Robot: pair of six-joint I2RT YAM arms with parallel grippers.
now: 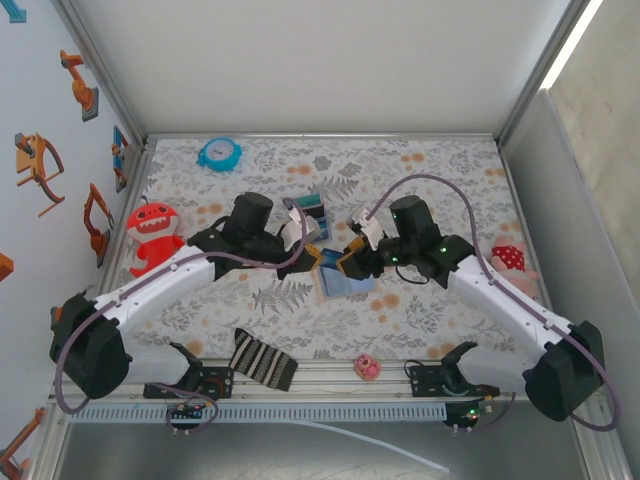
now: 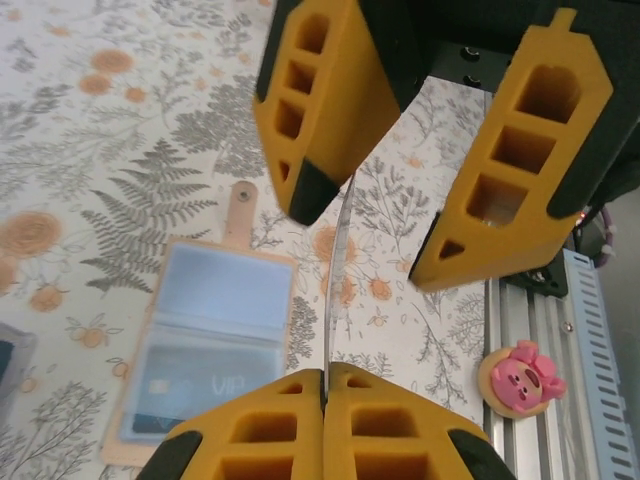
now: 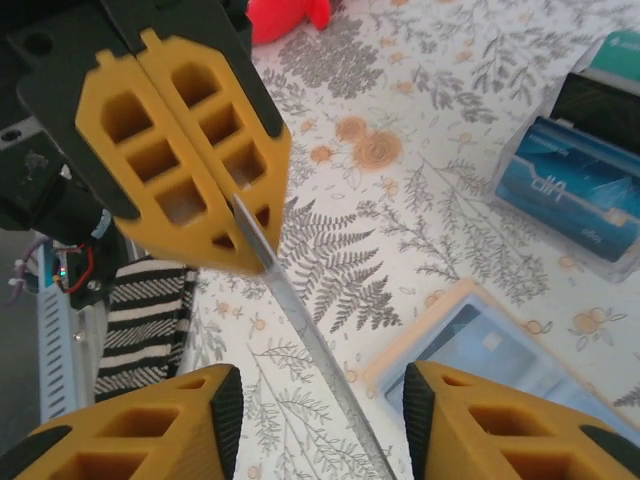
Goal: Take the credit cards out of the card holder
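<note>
The card holder (image 1: 347, 287) lies open on the floral table, tan rim around pale blue panels (image 2: 215, 300) (image 3: 488, 335). A card marked VIP (image 2: 200, 385) sits in its lower pocket. A credit card (image 2: 338, 270) (image 3: 300, 318) hangs edge-on in the air roughly above the holder. My left gripper (image 2: 324, 372) (image 1: 322, 255) is shut on one end of it. My right gripper (image 3: 322, 385) (image 1: 350, 262) is open, its fingers (image 2: 320, 110) standing apart on either side of the card's other end without pinching it.
A blue pile of cards or boxes (image 3: 575, 195) (image 1: 312, 212) lies behind the holder. A red plush monster (image 1: 152, 232) and blue clock (image 1: 218, 153) are at the left. A striped cloth (image 1: 262, 360) and pink toy (image 1: 367, 366) lie near the front rail, a red-white toy (image 1: 510, 258) at the right.
</note>
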